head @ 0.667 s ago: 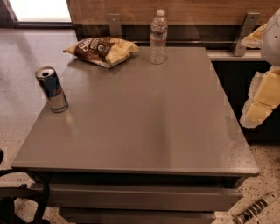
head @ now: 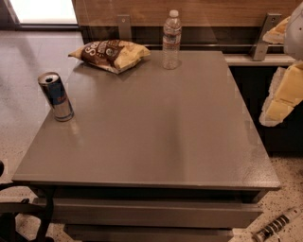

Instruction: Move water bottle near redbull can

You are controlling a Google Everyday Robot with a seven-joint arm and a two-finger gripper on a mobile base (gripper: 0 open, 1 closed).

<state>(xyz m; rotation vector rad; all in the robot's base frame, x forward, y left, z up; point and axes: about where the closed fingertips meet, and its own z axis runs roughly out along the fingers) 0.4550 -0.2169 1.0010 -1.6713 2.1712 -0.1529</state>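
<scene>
Well, ribbed metal piece (head: 277, 226): on the speckled floor, nearest me, below the gripper and closer than the table's front corner.
Table (head: 156, 142): grey, flat top; it spreads to the gripper's left, with its right edge just beside it.
Redbull can (head: 56, 97): upright near the table's left edge, far across the top from the gripper and nearer me than it is. Silver top faces up; what is inside I cannot tell.
Gripper (head: 284, 97): pale yellow-white shape at the right, off the table beside its right edge, holding nothing. Whether it is open or closed I cannot tell.
Chip bag (head: 111, 54): brown and yellow, lying flat at the far left of the top, beyond the can and well to the gripper's left.
Water bottle (head: 171, 42): upright at the table's far edge, white cap on, clear body. It is left of the gripper and farther back, just right of the chip bag and well apart from the can.
In between: only bare tabletop lies between bottle and can.
Wood panel (head: 213, 12): behind the bottle, with a metal bracket (head: 124, 26) fixed on it.
</scene>
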